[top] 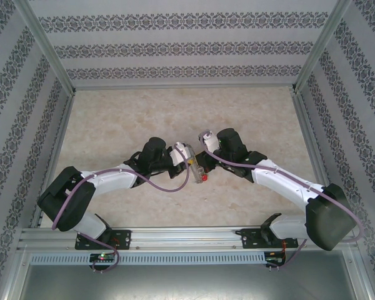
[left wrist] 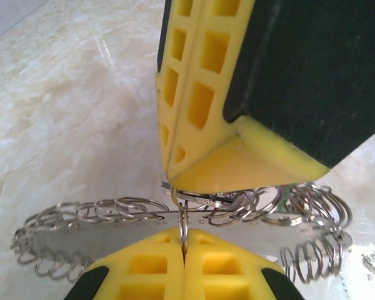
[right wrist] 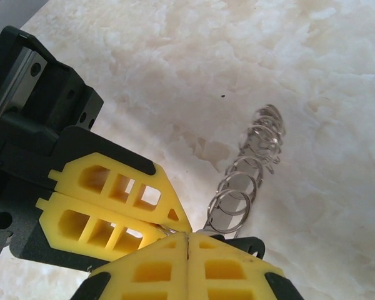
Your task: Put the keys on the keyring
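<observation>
- Pale marbled tabletop [top: 125, 119] inside a booth of patterned wallpaper walls [top: 175, 50] and aluminium posts [top: 47, 47].
- Left gripper [left wrist: 184, 259]: yellow fingers pressed tight together, pinching one thin wire loop of the keyring [left wrist: 94, 212] right at the seam.
- Right gripper [right wrist: 187, 253]: yellow fingers likewise pressed together, clamped on the keyring, with its silvery coils running out from the tips toward 1 o'clock.
- Seen from the left wrist: right gripper's fingers coming down from 12 o'clock, tips touching the keyring just above the left pinch.
- Seen from the right wrist: left gripper's fingers coming in from 9 o'clock, tips meeting the right ones at the same spot.
- Keyring spread low and wide from 9 to 3 o'clock before the left wrist camera, edged all round with many small silvery loops, marble well below.
- From above: both arms bent inward, grippers meeting near the table's centre, bases at 6 o'clock.
- Small red key head [top: 204, 179] just at 6 o'clock of that meeting point, too small for more detail.
</observation>
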`<state>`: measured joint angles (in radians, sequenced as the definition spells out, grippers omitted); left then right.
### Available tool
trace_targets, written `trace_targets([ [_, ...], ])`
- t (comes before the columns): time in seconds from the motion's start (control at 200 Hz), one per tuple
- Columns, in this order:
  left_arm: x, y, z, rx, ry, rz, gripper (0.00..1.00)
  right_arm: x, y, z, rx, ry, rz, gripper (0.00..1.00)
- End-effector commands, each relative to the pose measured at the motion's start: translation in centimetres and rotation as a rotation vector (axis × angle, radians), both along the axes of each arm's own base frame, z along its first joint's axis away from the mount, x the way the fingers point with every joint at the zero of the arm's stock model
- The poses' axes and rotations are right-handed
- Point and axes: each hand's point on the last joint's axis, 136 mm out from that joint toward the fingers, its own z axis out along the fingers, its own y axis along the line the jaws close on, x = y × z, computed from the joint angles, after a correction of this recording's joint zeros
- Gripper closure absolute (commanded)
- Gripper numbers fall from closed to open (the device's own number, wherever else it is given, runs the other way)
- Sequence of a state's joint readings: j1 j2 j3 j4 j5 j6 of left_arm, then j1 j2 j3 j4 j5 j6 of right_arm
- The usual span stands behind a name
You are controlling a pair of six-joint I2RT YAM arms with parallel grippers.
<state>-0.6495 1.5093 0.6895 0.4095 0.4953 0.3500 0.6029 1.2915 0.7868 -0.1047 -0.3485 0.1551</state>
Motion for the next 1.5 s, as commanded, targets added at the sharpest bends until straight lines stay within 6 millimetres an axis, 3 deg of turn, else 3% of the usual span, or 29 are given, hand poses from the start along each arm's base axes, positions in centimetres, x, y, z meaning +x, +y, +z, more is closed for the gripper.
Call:
trace_targets([
  [0.0,0.0,-0.1,0.8,-0.057,-0.009,-0.001,1.00,1.3,-1.6,-1.1,-0.045,0.017,-0.086,1.00],
  [0.345,0.1,-0.4,0.8,-0.122,-0.007,0.008,1.00,1.0,-1.4,-1.0,-0.023,0.031,-0.076,1.00],
  [0.515,0.3,-0.4,0.6,-0.119,0.001,0.023,1.00,0.5,-0.5,0.3,0.009,0.007,-0.028,1.00],
  [0.605,0.4,-0.3,0.5,-0.102,0.004,0.022,0.88,0.3,-0.1,1.1,0.023,-0.016,-0.008,1.00],
  [0.914,-0.3,-0.6,-0.1,-0.028,0.029,-0.039,0.82,-0.2,0.7,1.9,0.034,-0.039,0.029,1.00],
  [1.499,0.3,-0.9,1.7,-0.046,-0.003,-0.031,0.74,-0.8,1.3,2.1,0.038,-0.039,0.072,1.00],
])
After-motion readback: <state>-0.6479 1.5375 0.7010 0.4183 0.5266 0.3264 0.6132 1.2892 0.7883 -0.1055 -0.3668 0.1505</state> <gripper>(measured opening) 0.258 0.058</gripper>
